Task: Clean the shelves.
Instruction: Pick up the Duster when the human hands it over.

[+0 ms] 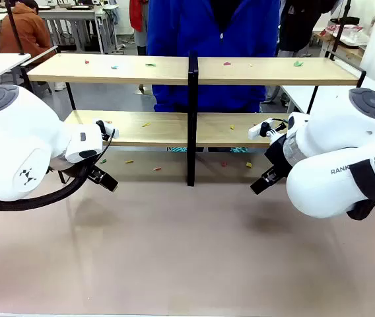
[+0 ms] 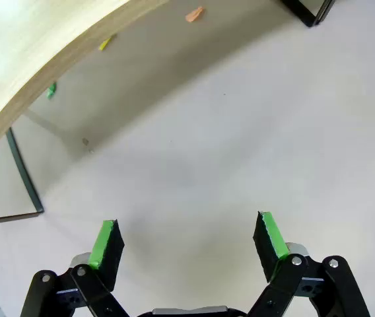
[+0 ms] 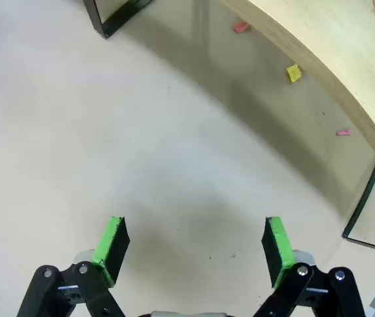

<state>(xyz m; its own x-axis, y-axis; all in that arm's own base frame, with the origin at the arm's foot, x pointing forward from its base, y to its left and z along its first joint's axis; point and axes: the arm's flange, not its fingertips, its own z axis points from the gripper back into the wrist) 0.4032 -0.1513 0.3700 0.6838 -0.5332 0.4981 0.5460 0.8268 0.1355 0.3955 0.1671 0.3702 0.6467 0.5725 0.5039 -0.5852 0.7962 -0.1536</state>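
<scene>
The black two-finger left end effector [image 2: 187, 228] hangs with its jaws spread wide and nothing between them. Its flat, matte green pads [image 2: 102, 243] are set on jointed black metal linkages. The matching right end effector [image 3: 195, 228] is spread just as wide and is equally empty. Both point down and forward at a smooth, pale beige surface [image 1: 187, 251] with a dull, faintly speckled finish. They are carried by the glossy, rounded white left arm [image 1: 16, 145] and right arm [image 1: 346, 165], which enter from either side of the front view.

Just beyond the two end effectors, the shelves [image 1: 141, 69] stand on the far half of the surface and span nearly its whole width. They are a two-tier rack of long, light-wood boards with a fine straight grain and square edges. A thin black metal frame holds the boards, and a flat central black post [image 1: 192, 119] divides them.

Tiny coloured scraps [image 1: 150, 65] in red, green, yellow and teal dot both boards. More lie on the surface in the shadow under the lower tier. The left wrist view shows an orange scrap [image 2: 194, 14], a yellow scrap [image 2: 105, 43] and a green scrap [image 2: 51, 91] beside the board's pale edge. The right wrist view shows a red scrap [image 3: 241, 27], a yellow square scrap [image 3: 294, 72] and a pink scrap [image 3: 343, 132] below the board there.

A person in a bright blue zipped jacket [image 1: 214, 39] stands directly behind the rack.
</scene>
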